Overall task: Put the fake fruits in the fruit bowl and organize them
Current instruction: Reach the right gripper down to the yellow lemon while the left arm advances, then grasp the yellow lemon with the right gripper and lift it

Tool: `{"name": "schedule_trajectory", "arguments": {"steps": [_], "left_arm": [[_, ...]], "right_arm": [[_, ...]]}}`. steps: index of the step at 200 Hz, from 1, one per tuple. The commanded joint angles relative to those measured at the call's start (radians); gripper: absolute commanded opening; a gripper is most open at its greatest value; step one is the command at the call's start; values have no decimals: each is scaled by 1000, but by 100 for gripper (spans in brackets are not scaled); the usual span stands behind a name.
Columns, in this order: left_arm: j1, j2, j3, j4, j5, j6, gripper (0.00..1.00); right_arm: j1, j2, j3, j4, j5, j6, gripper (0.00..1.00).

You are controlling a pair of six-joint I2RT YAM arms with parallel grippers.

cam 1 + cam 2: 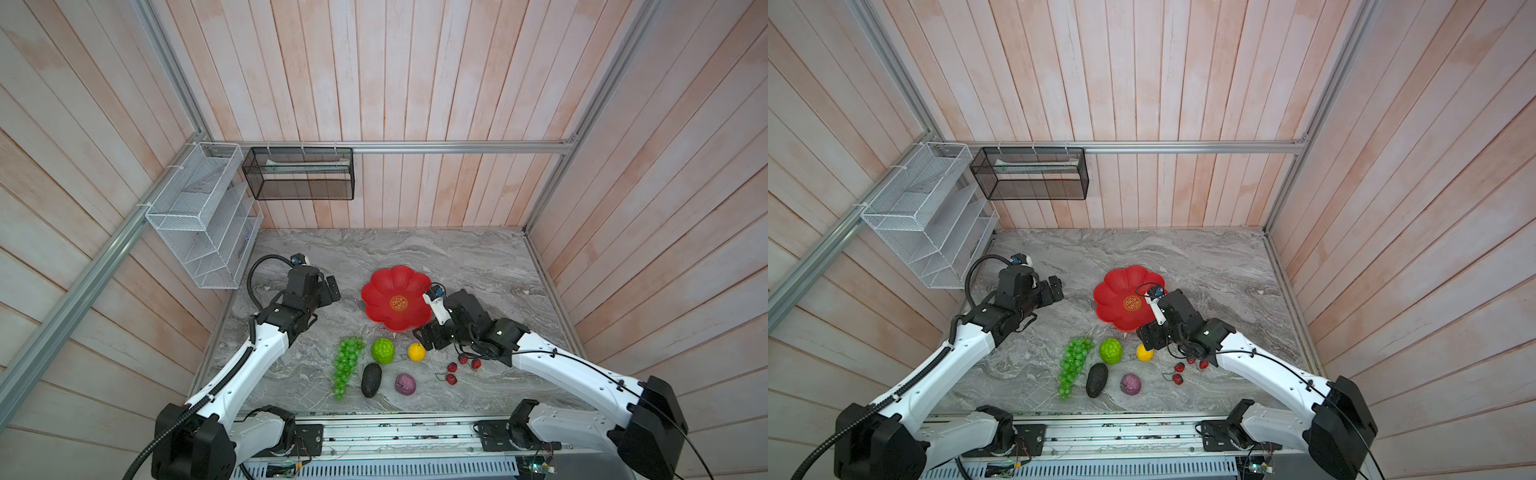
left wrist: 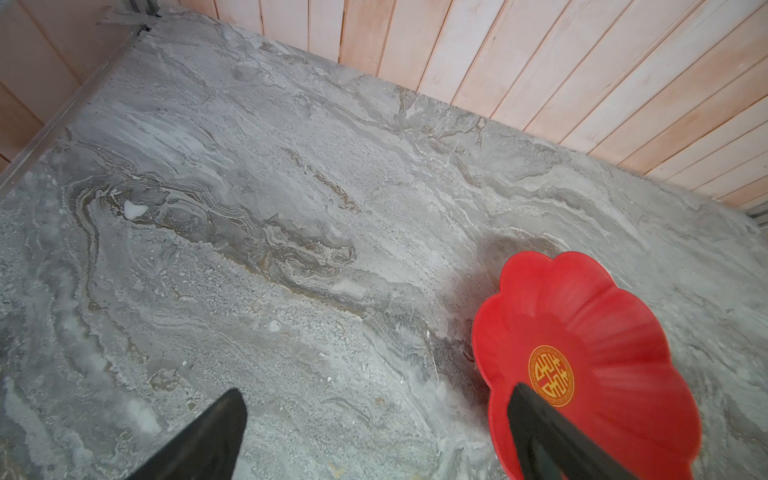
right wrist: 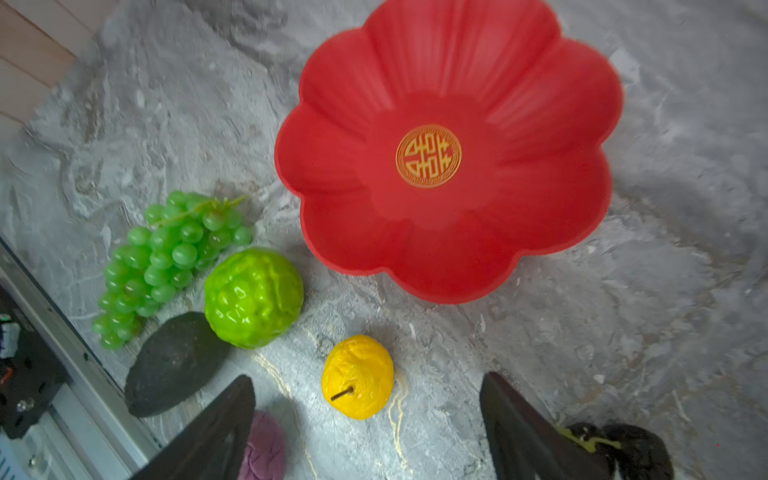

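The red flower-shaped fruit bowl point(image 1: 384, 284) point(image 3: 457, 66) stands empty mid-table. In front of it lie the fake fruits: green grape bunch point(image 1: 347, 365), bumpy lime-green ball point(image 1: 382, 350), small yellow fruit point(image 1: 416, 352) point(image 3: 358, 376), dark avocado point(image 1: 371, 380), purple fruit point(image 1: 405, 384) and red berries point(image 1: 451, 367). The red berries point(image 3: 623, 444) look black in the right wrist view. My right gripper point(image 1: 422, 337) point(image 3: 368, 380) hangs open well above the yellow fruit, which sits below its fingers, untouched. My left gripper point(image 1: 330, 289) point(image 2: 377, 392) is open and empty, left of the bowl point(image 2: 602, 324).
A white wire rack point(image 1: 199, 216) and a black mesh basket point(image 1: 299, 174) hang on the back left walls. Wooden walls close the marble table on three sides. A metal rail point(image 1: 395, 432) runs along the front edge.
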Motion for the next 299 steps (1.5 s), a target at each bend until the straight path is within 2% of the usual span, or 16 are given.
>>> {"name": "schedule_trajectory", "arguments": {"steps": [1,60,114,165,257,278,299], "left_arm": [[-2,62,97,-30,-7,44,100],[-2,80,87,14,64,-4,100],[-2,28,56,9,46,-36,100],[-2,19,61,-3,43,-36,100],[-1,9,62,-10,29,-35,100],[-1,-5,54,-7,22,-43,100],[-1,-13,50,-2,16,-47,100]], "right_arm": [[3,43,38,-56,-79,-17,86],[22,203,7,-11,-125,-42,85],[23,308,-1,65,-111,-78,83],[23,378,-6,101,-116,-99,77],[23,328,-37,84,-162,-117,48],[23,279,22,-17,-158,-124,46],[20,229,152,-135,-139,-126,45]]}}
